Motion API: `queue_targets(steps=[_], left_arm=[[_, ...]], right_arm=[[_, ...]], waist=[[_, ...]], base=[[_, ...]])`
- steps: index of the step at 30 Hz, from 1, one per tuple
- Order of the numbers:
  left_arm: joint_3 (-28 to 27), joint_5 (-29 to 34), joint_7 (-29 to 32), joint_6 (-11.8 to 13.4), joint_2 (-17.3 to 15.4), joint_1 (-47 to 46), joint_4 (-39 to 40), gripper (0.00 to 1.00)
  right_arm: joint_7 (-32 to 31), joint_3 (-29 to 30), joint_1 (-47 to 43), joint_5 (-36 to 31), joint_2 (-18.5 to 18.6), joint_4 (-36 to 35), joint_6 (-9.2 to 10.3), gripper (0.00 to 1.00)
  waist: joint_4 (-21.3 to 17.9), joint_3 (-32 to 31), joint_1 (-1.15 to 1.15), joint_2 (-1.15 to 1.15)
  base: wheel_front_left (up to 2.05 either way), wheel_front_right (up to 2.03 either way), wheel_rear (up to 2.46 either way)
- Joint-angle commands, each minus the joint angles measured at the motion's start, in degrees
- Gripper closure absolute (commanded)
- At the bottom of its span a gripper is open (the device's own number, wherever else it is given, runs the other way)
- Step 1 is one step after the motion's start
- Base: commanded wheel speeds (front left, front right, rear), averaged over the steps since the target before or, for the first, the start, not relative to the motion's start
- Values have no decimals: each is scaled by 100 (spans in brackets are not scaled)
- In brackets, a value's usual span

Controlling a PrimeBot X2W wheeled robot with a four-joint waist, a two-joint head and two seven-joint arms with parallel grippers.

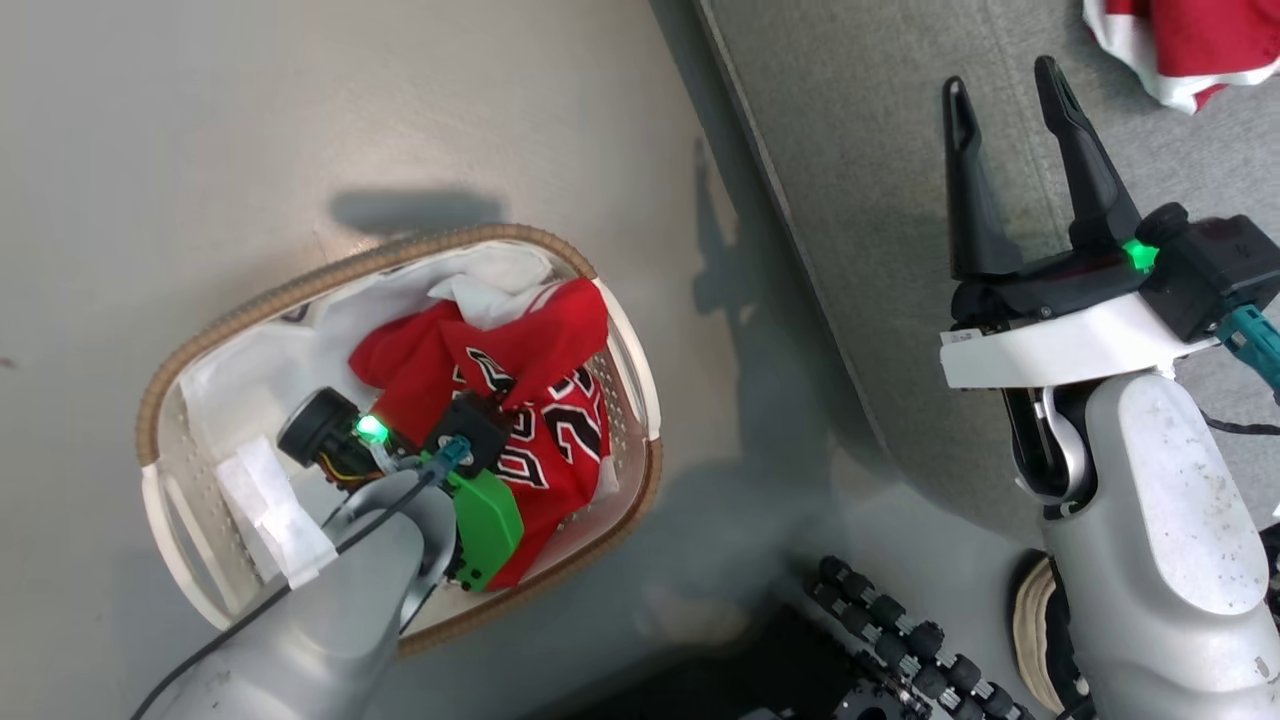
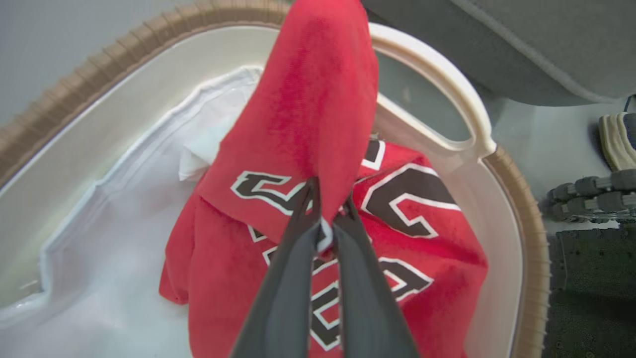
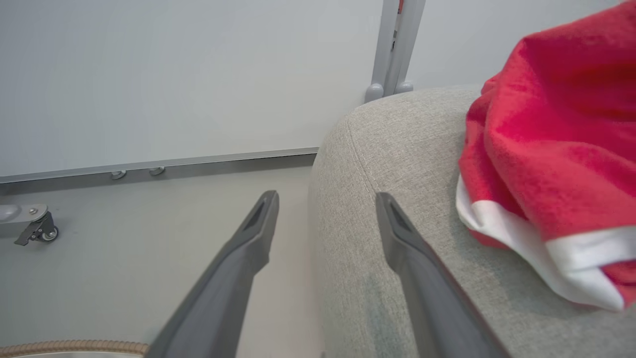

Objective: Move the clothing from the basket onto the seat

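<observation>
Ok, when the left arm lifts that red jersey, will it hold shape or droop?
Probably droops: the jersey folds and bunches where the left gripper is shut on a pinch of it. Likely light, being thin cloth. The loose rest may trail and catch the basket rim, so lift high.

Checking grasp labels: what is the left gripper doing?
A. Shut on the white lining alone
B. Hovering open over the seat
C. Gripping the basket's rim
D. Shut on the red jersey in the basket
D: the left wrist view shows the left gripper pinching a fold of the jersey inside the basket.
</observation>
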State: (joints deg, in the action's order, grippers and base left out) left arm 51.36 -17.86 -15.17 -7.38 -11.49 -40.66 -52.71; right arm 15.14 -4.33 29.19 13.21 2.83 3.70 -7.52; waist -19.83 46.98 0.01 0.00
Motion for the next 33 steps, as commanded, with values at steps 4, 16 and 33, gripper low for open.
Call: queue_targets(steps=[4,16,33], left_arm=[[7,88,4,-17,47,313,364,100],[-751,57,3,-18,269,1307,1382,100],[-1931,312,0,-17,510,2235,2938,100]], right_arm=[[1,122,-178,-61,18,196,6,0],[1,147,-665,-341,20,597,6,0],[1,297,-1369,-346,19,937,6,0]], waist=[[357,-703,-1,0],[1051,-2029,-1,0],[1583,-3321,-1,0]], base=[[0,0,0],[0,0,0],[0,0,0]])
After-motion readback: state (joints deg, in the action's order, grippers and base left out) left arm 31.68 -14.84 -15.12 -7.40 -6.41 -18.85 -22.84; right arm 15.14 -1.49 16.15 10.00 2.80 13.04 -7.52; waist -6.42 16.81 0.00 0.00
